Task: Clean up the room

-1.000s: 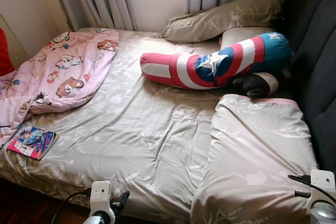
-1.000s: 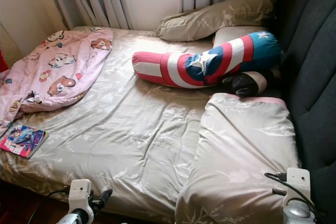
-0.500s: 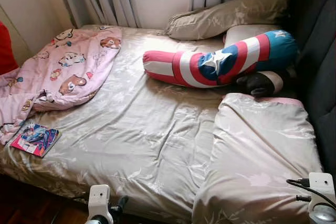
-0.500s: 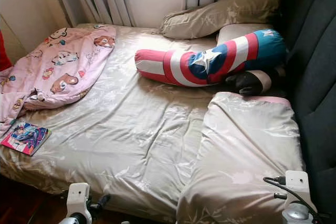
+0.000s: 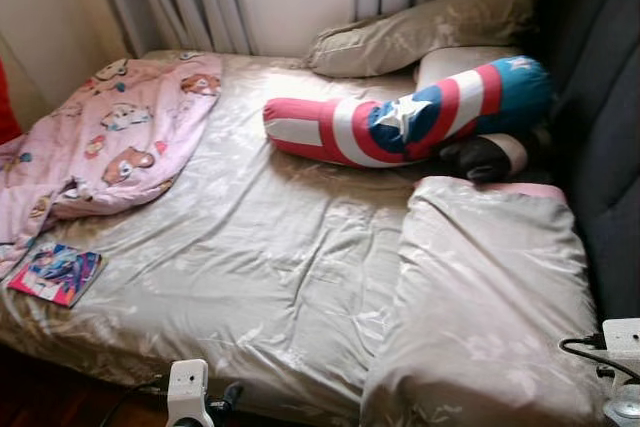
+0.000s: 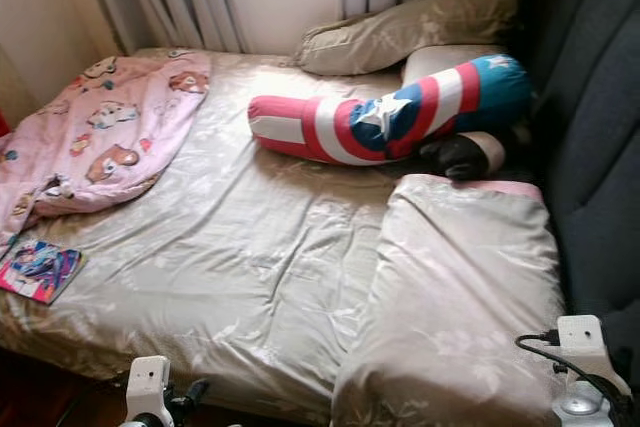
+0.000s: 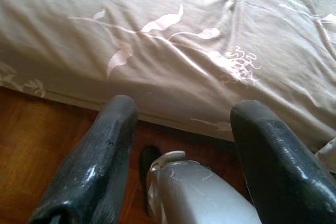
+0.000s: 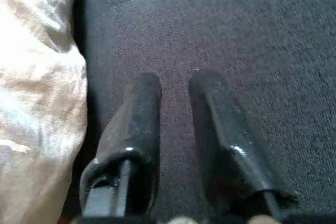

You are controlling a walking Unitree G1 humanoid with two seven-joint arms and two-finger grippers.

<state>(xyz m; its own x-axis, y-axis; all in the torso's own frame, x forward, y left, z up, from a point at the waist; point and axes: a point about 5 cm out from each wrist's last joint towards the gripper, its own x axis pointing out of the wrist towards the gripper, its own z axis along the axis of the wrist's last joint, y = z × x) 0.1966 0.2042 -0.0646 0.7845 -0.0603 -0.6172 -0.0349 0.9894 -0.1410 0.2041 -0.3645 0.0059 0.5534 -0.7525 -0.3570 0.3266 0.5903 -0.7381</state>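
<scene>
Ahead in the head views, the comic book [image 5: 55, 274] lies flat on the bed [image 5: 270, 257] at its near left corner, nearer the left arm. Left wrist view: left gripper [image 7: 181, 129] spread wide below the mattress edge. Right wrist view: right gripper [image 8: 176, 129] narrowly parted, empty, facing dark upholstery [image 8: 252, 35].

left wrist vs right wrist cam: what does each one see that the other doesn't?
Left wrist view: the left gripper with its fingers spread wide, empty, the edge of the beige leaf-print bedsheet, and wooden floor below it.

Right wrist view: the right gripper with a narrow gap between its fingers, nothing in it, in front of the dark grey headboard.

Shared: beige bedding shows in both; in the right wrist view it is a folded beige cover beside the headboard.
</scene>
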